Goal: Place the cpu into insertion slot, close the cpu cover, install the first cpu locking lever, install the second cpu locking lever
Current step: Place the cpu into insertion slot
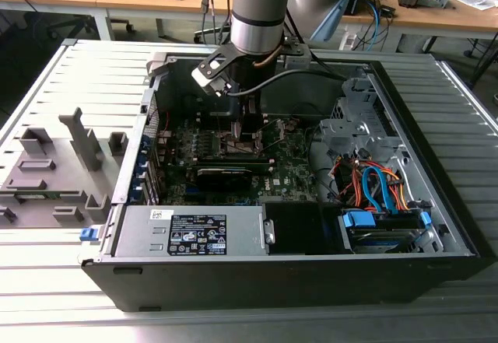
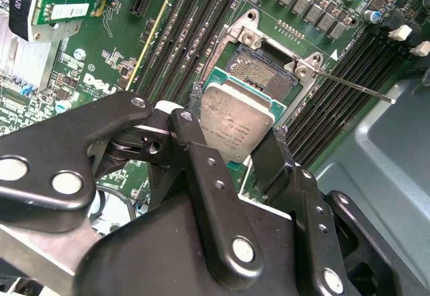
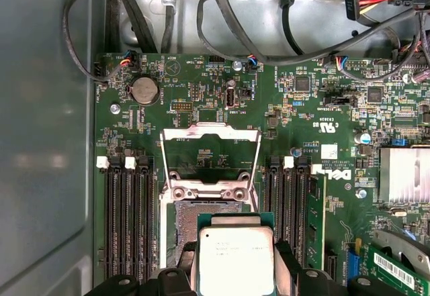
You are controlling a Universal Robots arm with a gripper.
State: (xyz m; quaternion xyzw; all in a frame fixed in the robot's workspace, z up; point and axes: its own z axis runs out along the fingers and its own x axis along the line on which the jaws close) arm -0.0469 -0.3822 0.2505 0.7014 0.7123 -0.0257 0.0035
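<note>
Hand: my gripper is clenched on the cpu, one black finger on each of two opposite edges. In the first wrist view the gripper shows the same pinch.
Cpu: silvery face up, green rim showing around it; in the first wrist view the cpu covers the near part of the slot.
Slot: the slot lies open with its dark pin field bare on the far side of the chip. The chip is not seated (I cannot tell whether its edge touches the rim).
Cover: in the first wrist view the cover stands swung up on the far side of the slot, with green board visible through its window.
Lever: a thin metal lever juts out sideways from the slot's corner, unlatched.
Neighbours: long black memory slots run along both sides of the slot.
Arm: in the exterior view my gripper reaches straight down into the open black case, toward its far side and the exterior view's left of centre.
Case: it lies on a slatted grey table.
</note>
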